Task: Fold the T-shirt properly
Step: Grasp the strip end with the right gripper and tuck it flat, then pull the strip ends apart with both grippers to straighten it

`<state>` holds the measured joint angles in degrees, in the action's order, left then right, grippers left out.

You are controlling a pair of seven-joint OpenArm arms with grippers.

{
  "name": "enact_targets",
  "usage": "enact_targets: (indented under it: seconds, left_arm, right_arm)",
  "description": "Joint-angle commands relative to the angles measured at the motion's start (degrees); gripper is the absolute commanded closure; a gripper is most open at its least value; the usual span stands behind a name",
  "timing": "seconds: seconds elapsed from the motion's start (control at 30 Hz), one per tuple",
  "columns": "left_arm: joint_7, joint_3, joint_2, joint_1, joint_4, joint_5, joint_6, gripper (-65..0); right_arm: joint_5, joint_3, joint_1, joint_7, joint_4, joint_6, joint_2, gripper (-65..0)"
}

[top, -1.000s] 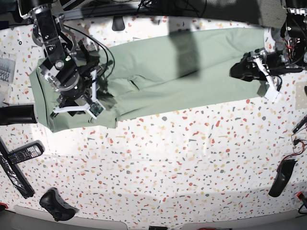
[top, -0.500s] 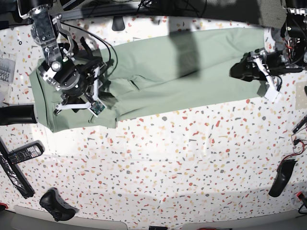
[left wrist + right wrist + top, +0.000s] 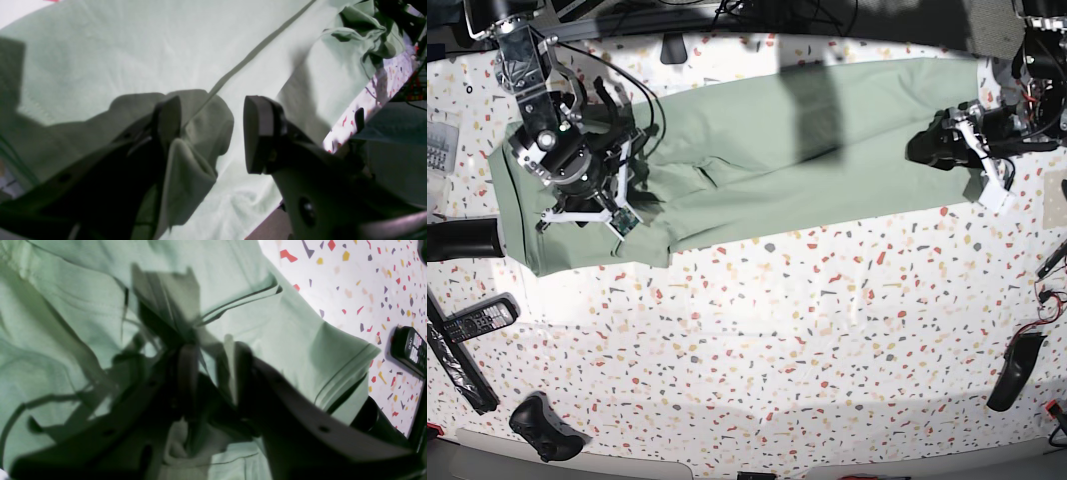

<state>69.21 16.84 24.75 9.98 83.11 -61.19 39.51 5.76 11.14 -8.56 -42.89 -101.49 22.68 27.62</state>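
We see the T-shirt (image 3: pixel 757 150) stretched as a long band across the far side of the bench (image 3: pixel 777 340), its long axis running side to side between our two arms; the coming fold, we judge, turns on that line. Our right tool (image 3: pixel 211 373) sits over the sleeve end, jaws close together with a fold of cloth between them, though we cannot tell if it is gripped; our left tool (image 3: pixel 211 133) stands at the opposite end, jaws well apart, cloth lying between them unclamped.
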Motion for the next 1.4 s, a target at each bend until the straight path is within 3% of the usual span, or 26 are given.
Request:
enact_targets:
  seconds: [0.0,0.23,0.4,0.7,0.9,1.07,1.2,1.37]
  left_arm:
    - [-0.74,0.37,0.83,-0.63,1.01,-1.22,0.49,-27.9]
    - [-0.74,0.37,0.83,-0.63,1.01,-1.2,0.49,-27.9]
    - [-0.74,0.37,0.83,-0.63,1.01,-1.2,0.49,-27.9]
    - [-0.74,0.37,0.83,-0.63,1.01,-1.2,0.49,-27.9]
    - [-0.72,0.37,0.85,-0.63,1.01,-1.2,0.49,-27.8]
    - [-0.72,0.37,0.83,-0.63,1.01,-1.25,0.49,-15.9]
    - [-0.68,0.37,0.85,-0.63,1.01,-1.2,0.49,-1.6]
    - [0.26,0.37,1.11,-0.61,1.01,-1.2,0.49,0.0]
  right_arm:
    - [0.04,-0.42,0.81,1.33,-0.85,-0.52,0.61,-11.3]
    - [0.04,-0.42,0.79,1.62,-0.92,-0.52,0.63,-0.6]
    - [0.74,-0.42,0.37,1.7,-2.97,-0.48,0.63,0.0]
    - [9.14,-0.42,-8.92,0.96,-14.99,-0.5,0.85,0.0]
    - [13.81,-0.42,-16.46,0.42,-17.18,-1.97,5.86,0.0]
    - [13.81,-0.42,-17.09,0.44,-17.18,-9.92,9.9,0.0]
    - [13.7,-0.42,-17.05,0.44,-17.16,-10.78,10.8,0.0]
    - [13.57,-0.42,-17.03,0.42,-17.16,-10.93,10.8,0.0]
